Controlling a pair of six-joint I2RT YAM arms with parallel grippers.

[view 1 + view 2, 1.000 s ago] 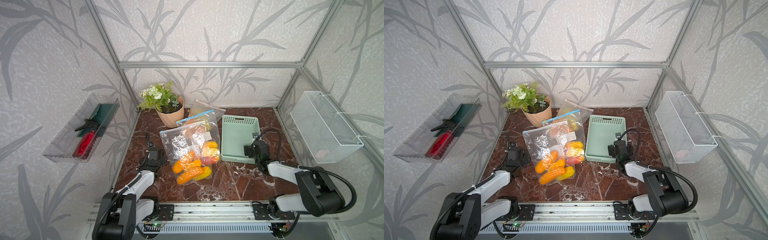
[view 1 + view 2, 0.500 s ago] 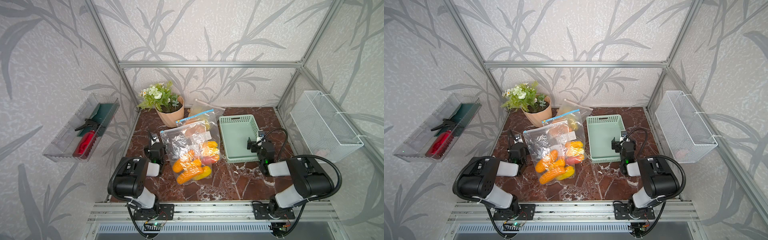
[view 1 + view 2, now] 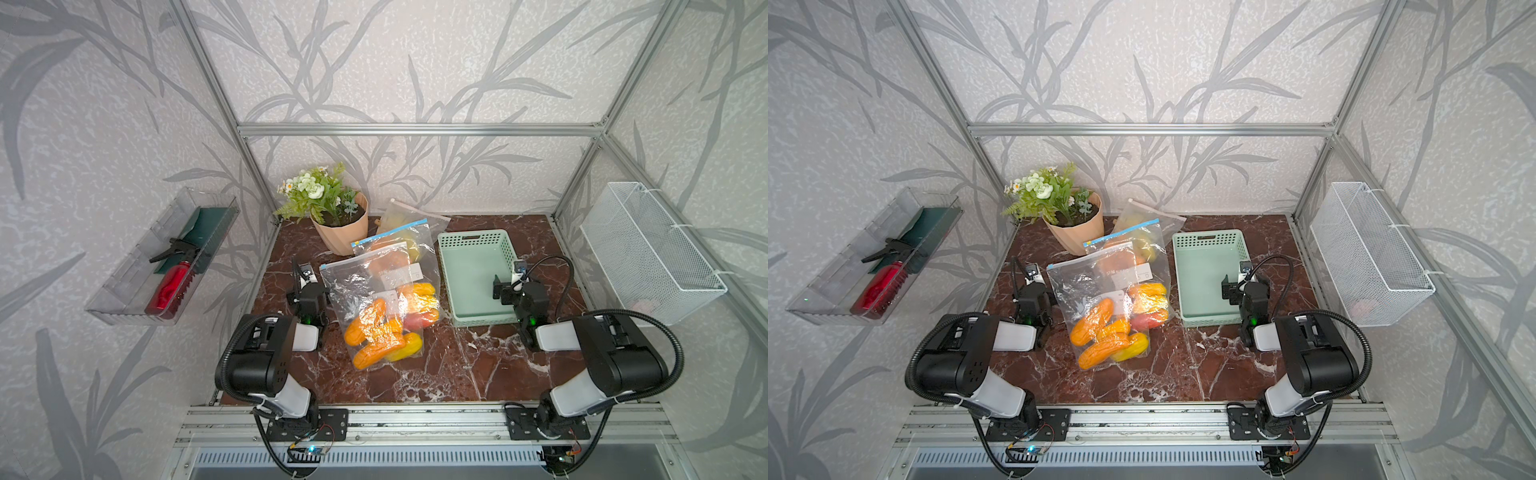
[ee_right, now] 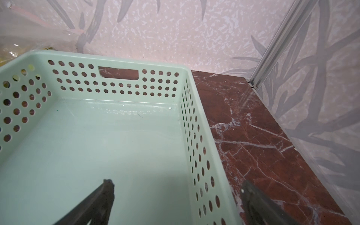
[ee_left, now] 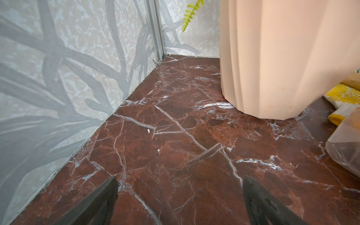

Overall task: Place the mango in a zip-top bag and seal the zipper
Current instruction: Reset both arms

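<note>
Locating the mango: no loose fruit is seen anywhere; orange and yellow mangoes (image 3: 372,332) are seen through the front zip-top bag (image 3: 353,286), bunched at its closed end nearest the robot, where their weight would be expected to pool.
Zipper: the zipper strip (image 3: 361,258) lies flat at the bag's far end; whether it is pressed shut along its whole run cannot be told.
Bags behind: a second bag (image 3: 409,245) with a blue strip is overlapped by the front one, and a third bag (image 3: 415,214) is leaned against the back wall; fruit is seen in both.
Basket: the green basket (image 3: 473,240) is set just beside the bags and is seen empty, so it is judged the spot from which fruit is supplied.
Left gripper: the left gripper (image 5: 180,181) is held low over the bare marble table (image 5: 175,116), jaws spread wide, nothing between them, pointed toward the flower pot (image 5: 282,58), just beside the front bag.
Right gripper: the right gripper (image 4: 177,183) is likewise spread wide and empty, one finger above the basket's floor, one outside its wall.
Stage: with both tools empty and all fruit bagged, the task is judged finished or nearly so, the seal alone being unconfirmed.
</note>
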